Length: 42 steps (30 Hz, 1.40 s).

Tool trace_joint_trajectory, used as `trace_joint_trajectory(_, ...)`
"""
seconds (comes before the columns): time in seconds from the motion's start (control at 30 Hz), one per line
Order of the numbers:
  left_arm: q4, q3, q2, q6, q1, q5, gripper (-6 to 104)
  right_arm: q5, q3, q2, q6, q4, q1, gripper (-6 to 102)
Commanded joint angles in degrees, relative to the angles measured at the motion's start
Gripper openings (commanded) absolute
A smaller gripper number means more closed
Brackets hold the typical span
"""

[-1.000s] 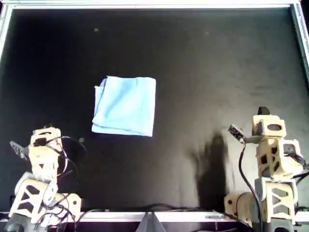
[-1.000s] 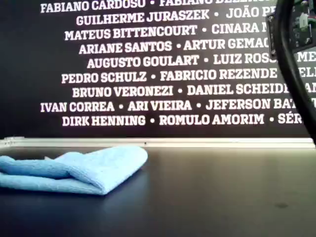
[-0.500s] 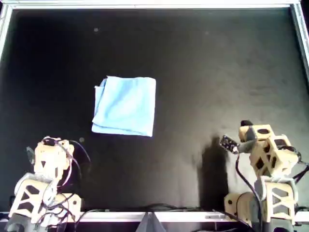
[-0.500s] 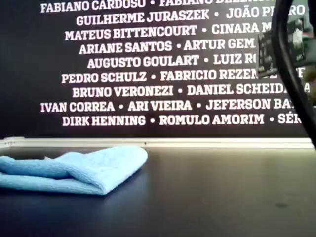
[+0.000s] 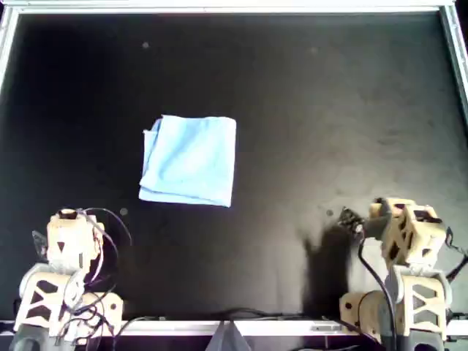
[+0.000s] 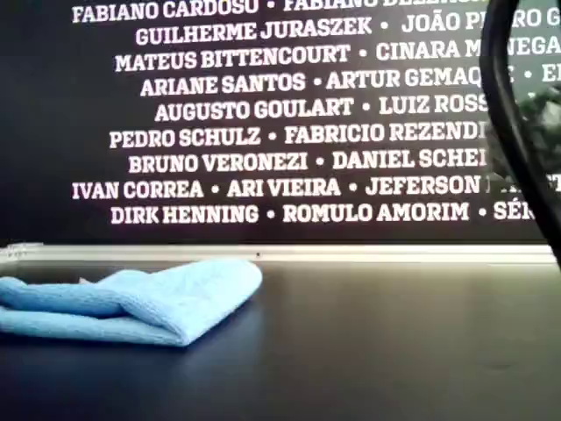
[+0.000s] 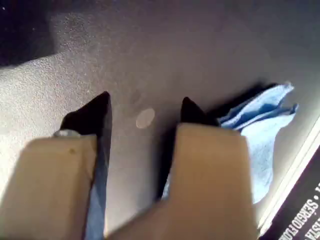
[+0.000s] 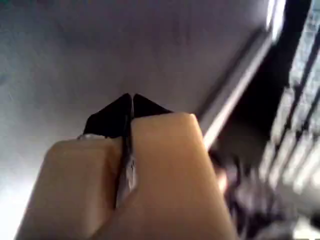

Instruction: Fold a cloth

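The cloth [image 5: 189, 161] is a pale sky-blue fabric lying folded into a rough square on the black table, left of centre in the overhead view. It also shows at the exterior view's left [image 6: 131, 303] and in the first wrist view [image 7: 260, 135]. My first gripper [image 7: 145, 102] is open and empty, low over the bare table, apart from the cloth. Its arm [image 5: 69, 245] stands at the overhead view's lower left. My second gripper [image 8: 131, 97] is shut and empty. Its arm [image 5: 406, 234] stands at the lower right, far from the cloth.
The black table [image 5: 329, 110] has a metal rim [image 5: 234, 7]. A small pale spot [image 5: 123, 212] lies near the first arm. A dark wall with white names [image 6: 263, 132] runs behind the table. A black cable [image 6: 517, 132] hangs at the exterior view's right.
Both arms have drawn back toward the near edge of the table. The second arm has folded lower and left the exterior view's right side. The cloth has not moved.
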Motion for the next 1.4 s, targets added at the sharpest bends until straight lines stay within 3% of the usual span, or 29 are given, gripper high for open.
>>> trace_joint_trajectory(0.0, 0.1, -0.7, 0.8, 0.4, 1.6, -0.4, 48, 2.6, 0.8, 2.6, 0.00, 0.6, -0.2, -2)
trace_joint_trajectory(0.17, 0.1, -0.8, 0.8, 0.7, 1.5, -0.6, 48, 2.5, 0.8, 2.6, 0.09, 4.0, -0.2, -2)
trace_joint_trajectory(0.3, 0.1, -0.7, 0.8, 3.9, 1.4, -4.2, 48, 0.0, 0.8, 2.6, 0.09, 7.6, -0.1, -2)
trace_joint_trajectory(0.37, 0.1, -0.7, 0.9, 4.4, 0.9, -6.0, 48, -1.7, 0.8, 2.7, 0.00, 8.3, -0.3, -2)
trace_joint_trajectory(1.37, 0.1, -0.6, 0.9, 3.5, 0.7, -5.9, 48, -1.8, 0.8, 2.7, 0.09, 9.6, -0.4, -2)
